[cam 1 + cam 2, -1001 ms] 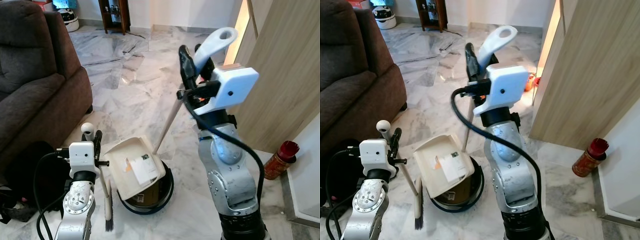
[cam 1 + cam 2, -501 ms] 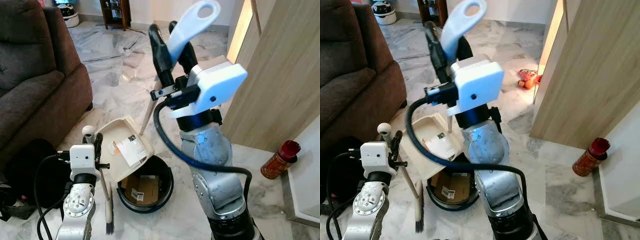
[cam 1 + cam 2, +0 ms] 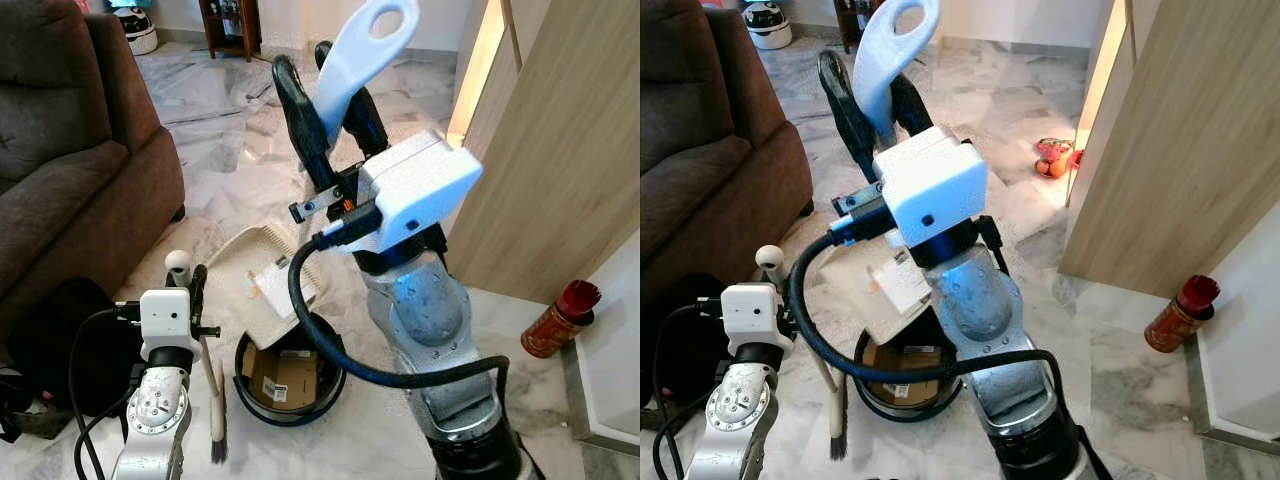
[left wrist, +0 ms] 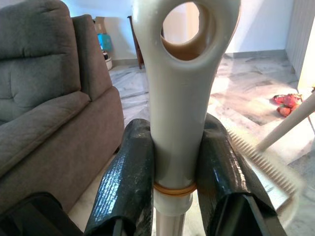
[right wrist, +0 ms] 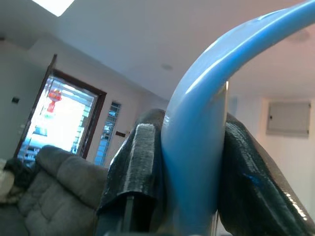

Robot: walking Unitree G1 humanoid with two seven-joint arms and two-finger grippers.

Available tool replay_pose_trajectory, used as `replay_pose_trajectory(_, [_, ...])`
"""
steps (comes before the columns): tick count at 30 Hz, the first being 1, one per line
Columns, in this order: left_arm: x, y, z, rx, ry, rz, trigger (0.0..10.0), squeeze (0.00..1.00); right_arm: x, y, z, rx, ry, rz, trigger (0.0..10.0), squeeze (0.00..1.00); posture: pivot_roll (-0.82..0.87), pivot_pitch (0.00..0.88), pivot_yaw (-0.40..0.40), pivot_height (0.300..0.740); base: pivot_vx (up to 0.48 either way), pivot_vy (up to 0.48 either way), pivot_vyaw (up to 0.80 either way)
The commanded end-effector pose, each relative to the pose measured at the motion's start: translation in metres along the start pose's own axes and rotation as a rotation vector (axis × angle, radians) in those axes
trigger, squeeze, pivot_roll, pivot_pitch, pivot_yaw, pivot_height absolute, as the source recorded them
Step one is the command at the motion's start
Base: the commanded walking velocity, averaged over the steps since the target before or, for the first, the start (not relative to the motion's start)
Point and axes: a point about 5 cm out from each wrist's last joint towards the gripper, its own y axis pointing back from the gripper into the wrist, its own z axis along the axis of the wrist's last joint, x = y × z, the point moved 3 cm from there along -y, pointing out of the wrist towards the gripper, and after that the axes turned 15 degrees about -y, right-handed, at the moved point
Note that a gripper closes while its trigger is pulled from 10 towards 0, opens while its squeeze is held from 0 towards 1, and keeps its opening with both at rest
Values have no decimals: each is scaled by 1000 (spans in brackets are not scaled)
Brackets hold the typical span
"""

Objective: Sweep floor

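At the far left stands the brown sofa, and just in front of it the left gripper hangs low, its two black fingers pressed tight on the pale handle of the small broom. The broom stands nearly upright, with its dark bristles down on the marble floor, just beside the round black bin. Some cardboard and paper lie inside the bin. More to the right, the right gripper is raised high, and its fingers are clamped from both sides on the light blue looped handle of the dustpan. The dustpan's long stick runs down and to the left from the fingers, so the cream pan is tilted steeply above the back rim of the bin, its mouth facing downward. A piece of paper seems to cling to the pan, though this part is partly hidden by the arm. I judge that emptying the pan depends on this: the pan is below and left of the right fingers, over the bin, so the right arm must do it. By the wooden panel at the right a small red bottle stands on the floor.
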Motion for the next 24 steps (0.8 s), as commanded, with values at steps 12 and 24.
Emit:
replay_pose_trajectory(12, [2,-3,5,-32,-14,2,10000,0,19,-2,22,-116,99,145,10000,0,127,114,39,740,0,0,0])
replay_pose_trajectory(24, [3,-3,6,-32,-13,7,10000,0,25,1,16,-73,97,211,10000,0,127,115,34,740,0,0,0])
